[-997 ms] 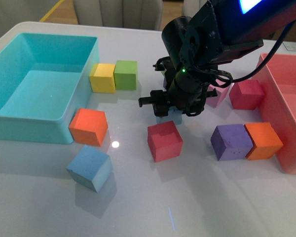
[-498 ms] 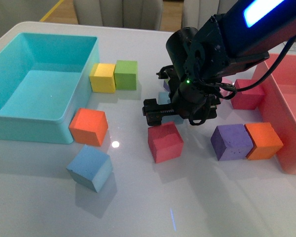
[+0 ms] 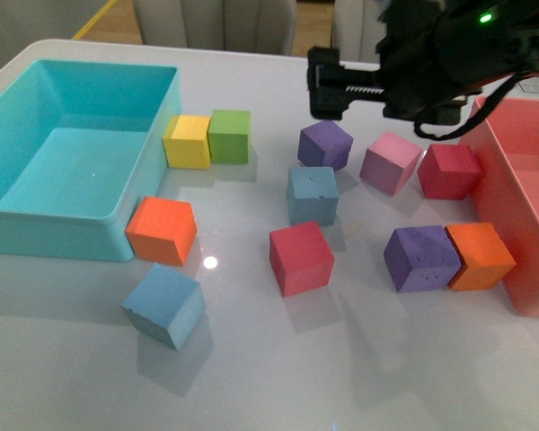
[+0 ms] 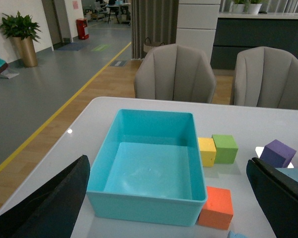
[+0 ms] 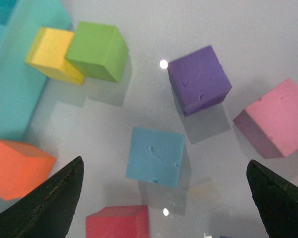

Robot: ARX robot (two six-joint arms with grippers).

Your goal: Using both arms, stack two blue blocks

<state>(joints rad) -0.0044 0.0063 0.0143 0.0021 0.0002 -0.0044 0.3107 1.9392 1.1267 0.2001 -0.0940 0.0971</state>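
One blue block [image 3: 313, 194] sits on the white table between the purple cube [image 3: 324, 144] and the red cube [image 3: 300, 257]. The other blue block [image 3: 164, 305] lies near the front left, turned at an angle. My right gripper [image 3: 341, 85] is open and empty, raised above and behind the middle block. The right wrist view shows that block [image 5: 155, 156] far below the open right gripper [image 5: 164, 161]. My left gripper [image 4: 166, 159] is open and empty, raised and pointing level toward the turquoise bin [image 4: 139, 208]. It is out of the front view.
The turquoise bin [image 3: 36, 229] stands at the left, a pink-red bin [image 3: 512, 180] at the right. Yellow [image 3: 187, 141], green [image 3: 229, 136], orange [image 3: 162, 231], pink [image 3: 391, 162], dark red [image 3: 449, 171], purple [image 3: 420, 258] and orange [image 3: 481, 255] cubes lie scattered around.
My right gripper was low around the middle blue block. It has risen and drawn back to the upper right, leaving the block standing on the table.
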